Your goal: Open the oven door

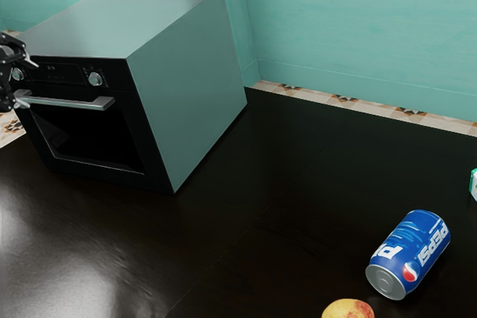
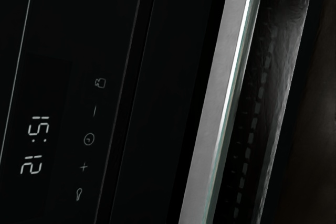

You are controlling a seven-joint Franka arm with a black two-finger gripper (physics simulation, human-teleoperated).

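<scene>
One soda can (image 1: 408, 255) lay on its side on the dark bench (image 1: 246, 229), toward the exterior view's right and well apart from the oven (image 1: 190, 94). One piece of yellow and red fruit (image 1: 348, 309) sat near it, cut by the lower edge, and one small green and white thing (image 1: 474, 184) showed partly at the exterior view's right edge, too little of it to name. A teal wall (image 1: 358, 27) rose behind, with a strip of patterned tiles (image 1: 343, 100) between it and the bench.

Two round knobs (image 1: 95, 79) were visible on the oven's front, with one lit clock display (image 2: 35, 145) and one bar handle (image 1: 71, 102). The single oven door (image 1: 93, 139) stood closed below the knobs, the handle running across its upper part.

The hand was at the exterior view's left edge, partly cut off, facing the oven front and rolled over, so that the clock digits lay sideways in the wrist view. The tool (image 1: 28, 83) had its fingers apart, one above the other, near one end of the handle; whether they touched it could not be told.
</scene>
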